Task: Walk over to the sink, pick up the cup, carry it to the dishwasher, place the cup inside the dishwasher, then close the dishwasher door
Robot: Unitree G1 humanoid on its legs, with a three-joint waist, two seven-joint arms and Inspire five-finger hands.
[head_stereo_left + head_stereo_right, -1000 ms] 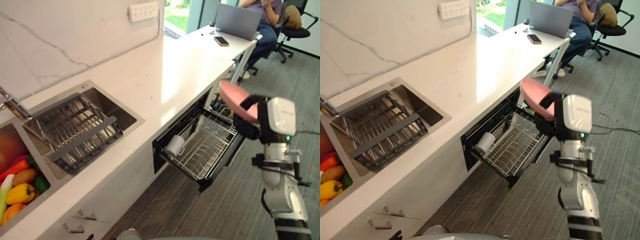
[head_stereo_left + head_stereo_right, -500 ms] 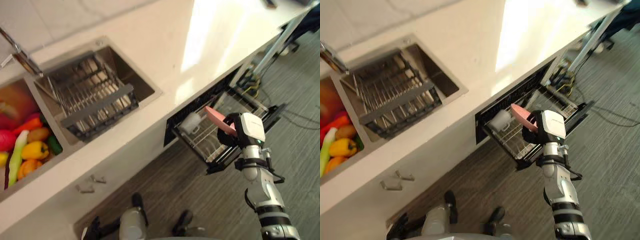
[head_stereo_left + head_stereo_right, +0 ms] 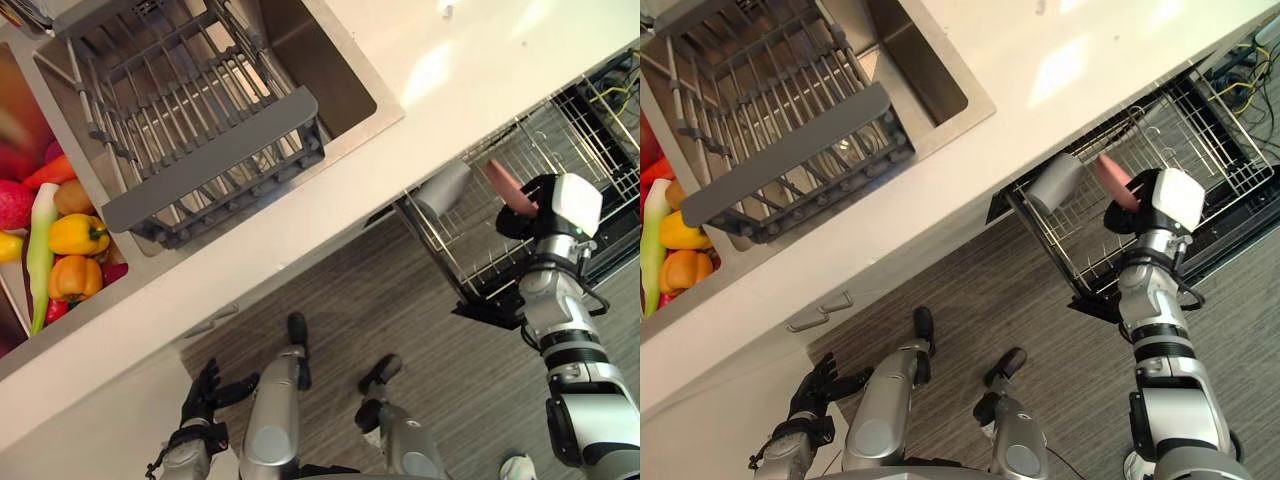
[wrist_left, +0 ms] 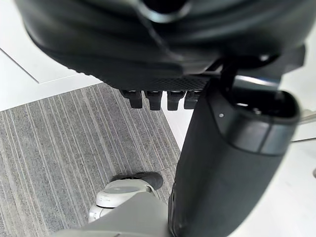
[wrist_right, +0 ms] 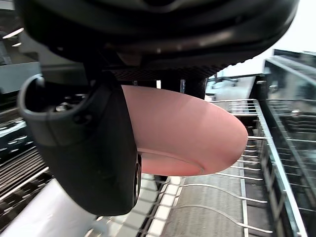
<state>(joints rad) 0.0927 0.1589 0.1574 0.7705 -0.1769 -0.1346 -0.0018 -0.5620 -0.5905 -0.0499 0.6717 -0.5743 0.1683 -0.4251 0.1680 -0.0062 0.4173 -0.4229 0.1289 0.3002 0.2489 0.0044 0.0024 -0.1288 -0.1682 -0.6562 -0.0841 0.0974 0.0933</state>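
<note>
We see right hand (image 3: 528, 214) clamped on pink plate (image 3: 503, 185), edge-on over rack (image 3: 575, 140), likely to slot between tines. Cup (image 3: 440, 188) lies in rack, plate's 9 o'clock. Left hand (image 3: 203, 390) idle, fingers apart, 7 o'clock.

Bright even light, pale glare patches on countertop (image 3: 1090, 90)

No lettering, number or label can be read anywhere from here. The white stone counter (image 3: 490, 60), the grey plastic dish rack (image 3: 205, 165) in the steel sink (image 3: 335, 85) on the left and the pulled-out wire dishwasher rack (image 3: 470, 245) on the right carry no print I can make out.
</note>
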